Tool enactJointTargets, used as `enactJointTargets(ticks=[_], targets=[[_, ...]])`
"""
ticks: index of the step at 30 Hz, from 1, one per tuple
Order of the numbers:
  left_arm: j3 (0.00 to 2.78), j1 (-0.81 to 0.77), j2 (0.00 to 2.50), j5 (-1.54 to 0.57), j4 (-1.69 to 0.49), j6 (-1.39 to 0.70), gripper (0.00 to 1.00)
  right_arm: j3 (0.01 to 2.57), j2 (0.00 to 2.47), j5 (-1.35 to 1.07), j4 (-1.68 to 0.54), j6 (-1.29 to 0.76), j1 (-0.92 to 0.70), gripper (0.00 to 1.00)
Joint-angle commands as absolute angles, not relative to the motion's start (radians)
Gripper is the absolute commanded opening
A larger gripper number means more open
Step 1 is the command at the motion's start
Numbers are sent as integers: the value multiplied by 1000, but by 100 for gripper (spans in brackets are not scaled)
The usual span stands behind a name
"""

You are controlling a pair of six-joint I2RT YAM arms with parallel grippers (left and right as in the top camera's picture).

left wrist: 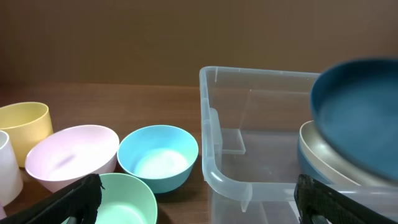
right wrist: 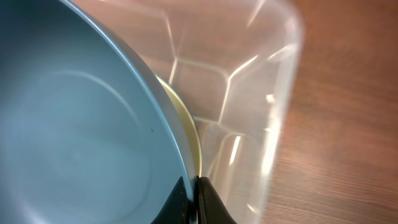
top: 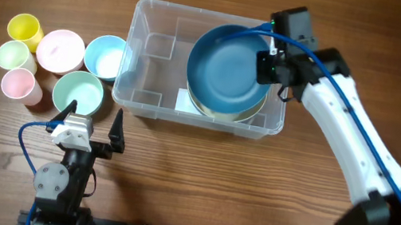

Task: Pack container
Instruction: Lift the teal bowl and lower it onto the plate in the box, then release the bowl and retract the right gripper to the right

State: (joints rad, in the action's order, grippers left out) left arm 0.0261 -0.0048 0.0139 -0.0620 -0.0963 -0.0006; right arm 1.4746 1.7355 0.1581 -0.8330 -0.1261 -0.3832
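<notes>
No readable text, brand, number or sign in any view, white label (top: 187, 102) on the base of the container (top: 201, 9), print too small to read

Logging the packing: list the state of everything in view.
Container: lidless, partly filled.
Blue plate: tilted, gripped at rim.
Cream plate: in container, under blue plate.
Bowls: upright, empty.
Cups: upright, empty.
Left arm: jaws open, empty.
Right arm: jaws shut on blue plate.

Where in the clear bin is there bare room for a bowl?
The container's left half is bare, between its left wall and the blue plate. The right half is crowded: that plate, in the right pincer, over a cream plate.
</notes>
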Motion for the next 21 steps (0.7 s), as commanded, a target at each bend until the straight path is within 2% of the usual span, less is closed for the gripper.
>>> enactJointTargets(ticks=[1,5,6,8,10,14,21], targets=[[18,-7,7,-74,-93,15,100,1494,1800,130,-830,-134,-389,4],[18,-7,7,-74,-93,15,100,1494,1829,130,-833,-130,-389,5],[18,-7,7,-74,-93,15,100,1494,1829,131,-834,-130,-389,12],[18,-7,7,-74,-93,15,100,1494,1829,134,-833,-121,-389,32],[18,-7,7,-74,-93,15,100,1494,1829,134,-833,-101,-389,39],[18,-7,7,-74,-93,15,100,1495,1812,134,-830,-50,-389,45],[18,-7,7,-74,-93,15,100,1521,1679,142,-837,-76,-387,46]])
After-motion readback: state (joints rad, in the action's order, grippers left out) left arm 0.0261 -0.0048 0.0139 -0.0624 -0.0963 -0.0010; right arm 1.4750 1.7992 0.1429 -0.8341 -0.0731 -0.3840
